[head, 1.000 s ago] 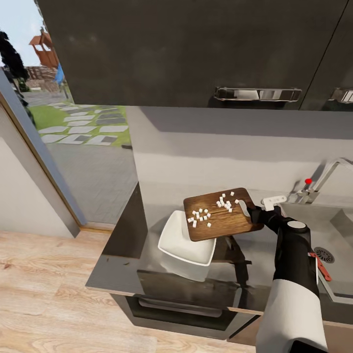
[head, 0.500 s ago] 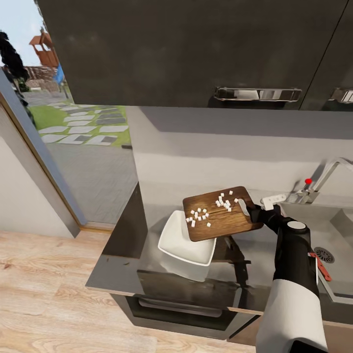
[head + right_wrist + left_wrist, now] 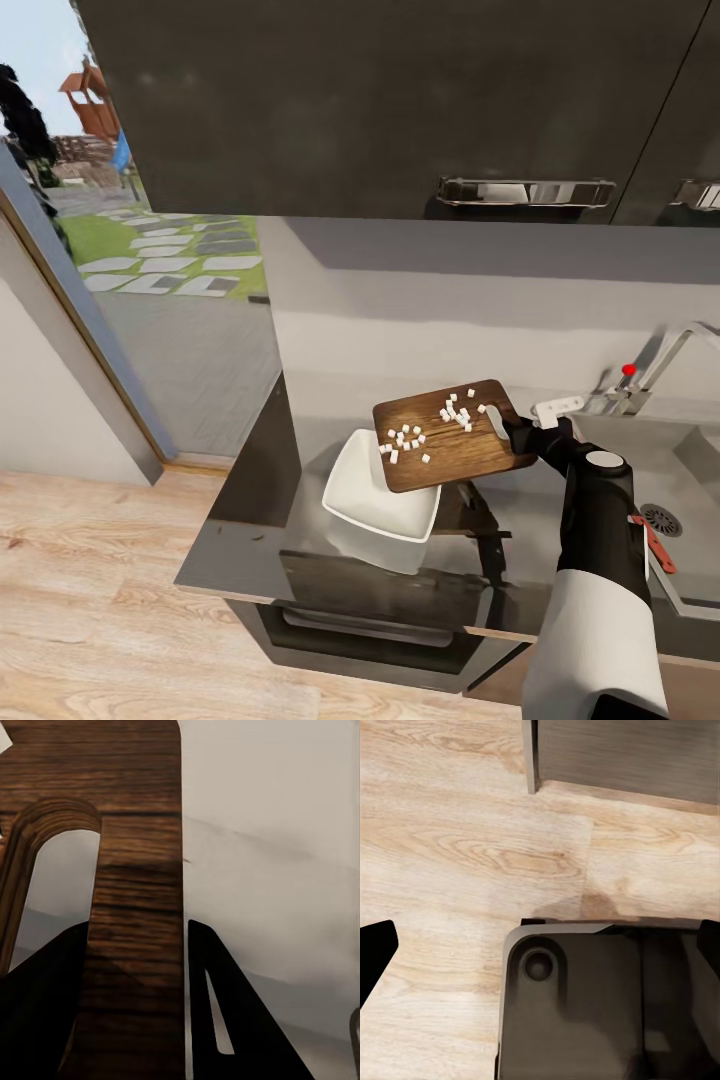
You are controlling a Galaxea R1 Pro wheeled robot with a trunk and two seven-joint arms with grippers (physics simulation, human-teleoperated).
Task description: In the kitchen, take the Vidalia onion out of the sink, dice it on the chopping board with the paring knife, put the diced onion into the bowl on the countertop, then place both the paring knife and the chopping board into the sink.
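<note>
The chopping board (image 3: pixel 452 436), a dark brown wooden rectangle with rounded corners, was held in the air above the bowl (image 3: pixel 378 494), its near-left corner overlapping the bowl's far rim. Small white cubes of diced onion (image 3: pixel 432 421) lay scattered in two loose clusters on its grain. The right gripper (image 3: pixel 521 437) pinched the board's end beside the slot hole (image 3: pixel 52 885), with its dark fingers (image 3: pixel 45 1005) closed on either side of the wood. The white, squarish bowl sat on the glossy dark tabletop (image 3: pixel 250 540). Right of the bowl lay the sink (image 3: pixel 690 520), the red-handled paring knife (image 3: pixel 652 543) at its edge. The left gripper (image 3: pixel 540 967) hung above the wooden floor (image 3: pixel 450 855), its fingers spread apart.
</note>
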